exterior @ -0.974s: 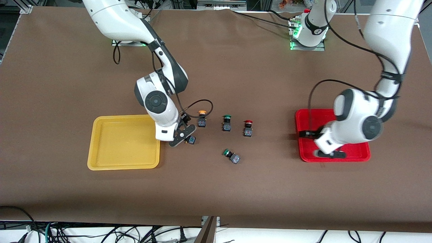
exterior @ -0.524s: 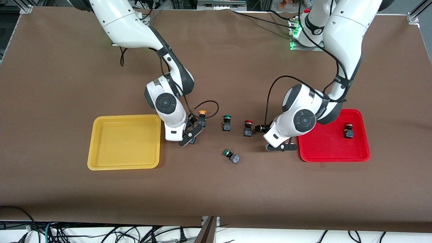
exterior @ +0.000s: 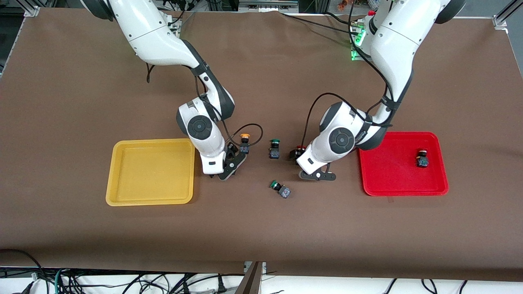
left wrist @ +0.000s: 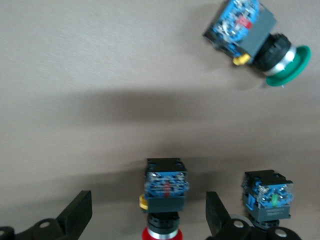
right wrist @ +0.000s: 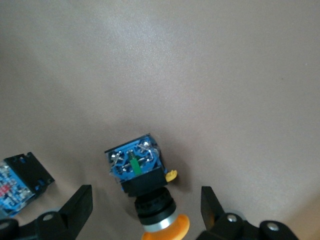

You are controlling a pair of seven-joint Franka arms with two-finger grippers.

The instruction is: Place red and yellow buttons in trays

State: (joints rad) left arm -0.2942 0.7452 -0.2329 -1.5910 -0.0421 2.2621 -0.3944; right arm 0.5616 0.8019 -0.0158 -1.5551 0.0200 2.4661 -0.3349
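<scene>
The yellow tray (exterior: 151, 171) lies empty at the right arm's end. The red tray (exterior: 392, 167) lies at the left arm's end with one red button (exterior: 422, 158) in it. My right gripper (exterior: 229, 165) is open beside the yellow tray, its fingers either side of a lying yellow button (right wrist: 145, 180). A second yellow button (exterior: 244, 143) lies close by. My left gripper (exterior: 318, 175) is open low over the table. In the left wrist view its fingers (left wrist: 75, 217) straddle a second red button (left wrist: 164, 192), which the left hand partly hides in the front view (exterior: 300, 148).
Two green-capped switches are on the table: one on its side between the yellow and red buttons, one on its side (exterior: 280, 189) nearer the front camera. Both show in the left wrist view, lying on their sides. A cable loops by the right gripper.
My left arm has swung from over the red tray to the red button on the table, uncovering a red button in the tray. My right gripper shifted slightly away from the yellow tray.
</scene>
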